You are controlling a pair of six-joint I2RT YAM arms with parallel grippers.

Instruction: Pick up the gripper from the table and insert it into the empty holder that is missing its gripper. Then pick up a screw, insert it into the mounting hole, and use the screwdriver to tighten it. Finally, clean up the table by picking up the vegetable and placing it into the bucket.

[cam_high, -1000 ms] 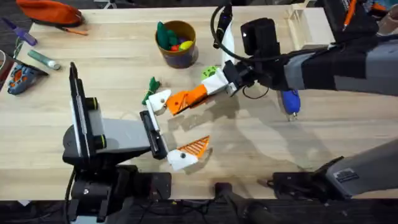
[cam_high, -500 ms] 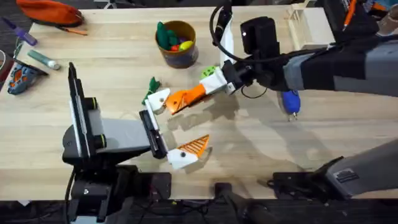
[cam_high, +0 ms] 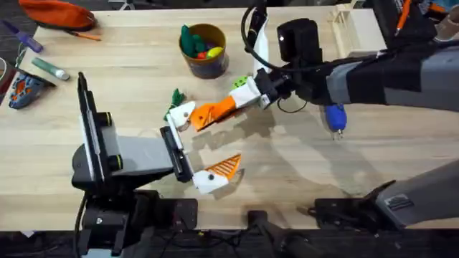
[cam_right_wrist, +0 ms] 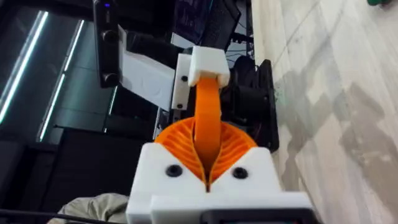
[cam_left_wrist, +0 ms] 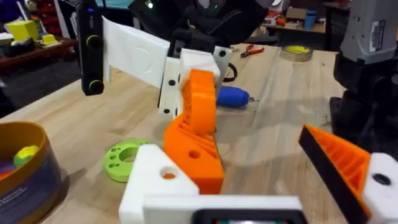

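Nearest you, your left gripper is spread wide and has hold of nothing. Its near finger carries an orange ribbed pad. Its far finger is the bare white holder, at about 11 o'clock from that pad.

Your right gripper comes in from 2 o'clock, reaching across the middle of the table. Its two orange fingers are parted around the orange gripper part they hold, and the tips touch the holder. You can tell the small orange gripper part from those orange fingers in the right wrist view: it sits between them. In the left wrist view the hole in the holder shows orange inside.

The dark green vegetable lies on the table just beyond the holder, at its 11 o'clock. A flat lime-green ring lies beside the right gripper's white mount. The blue screwdriver lies at 3 o'clock from the grippers, partly under the right arm.

Farthest off, at 12 o'clock from the holder, the bucket stands upright with coloured toys inside.
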